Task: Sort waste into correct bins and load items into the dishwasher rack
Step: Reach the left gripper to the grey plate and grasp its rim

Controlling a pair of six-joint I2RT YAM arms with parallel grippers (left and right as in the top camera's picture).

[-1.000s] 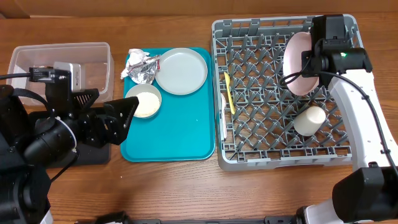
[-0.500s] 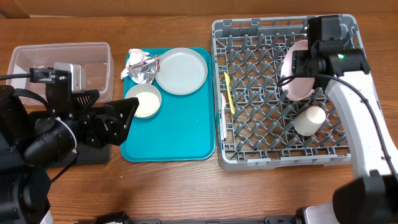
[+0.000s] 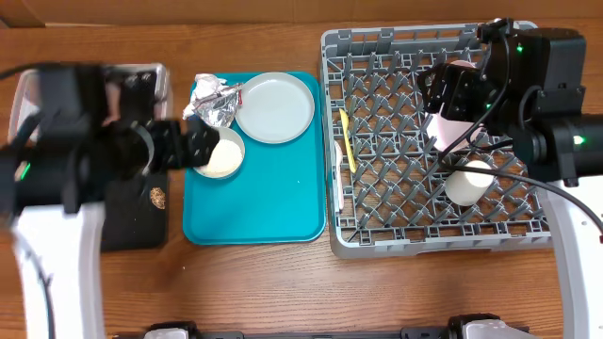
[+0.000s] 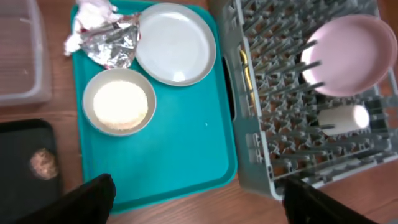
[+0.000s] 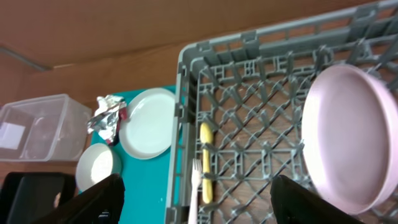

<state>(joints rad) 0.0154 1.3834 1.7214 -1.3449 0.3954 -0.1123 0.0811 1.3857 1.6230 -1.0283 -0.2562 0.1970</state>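
The whitish-pink plate (image 5: 348,143) stands on edge among the pegs of the grey dishwasher rack (image 3: 433,247), free of my open right gripper (image 5: 199,202), which hovers above it. A white cup (image 3: 468,182), a yellow utensil (image 3: 348,138) and a white fork (image 3: 338,179) lie in the rack. My left gripper (image 4: 199,205) is open and empty above the teal tray (image 4: 174,155), near the small bowl of rice (image 4: 120,106). The pale grey plate (image 4: 176,42), foil wrapper (image 4: 112,43) and napkin (image 4: 93,9) sit at the tray's far end.
The black tray (image 3: 132,221) at the left holds a brown morsel (image 3: 157,197). Behind it stands the clear tub (image 4: 18,56), partly hidden by my left arm in the overhead view. Bare wooden table runs along the front.
My right gripper opened, let go of the pink plate and drew back from it. My left arm swung forward and right over the teal tray, toward the bowl.
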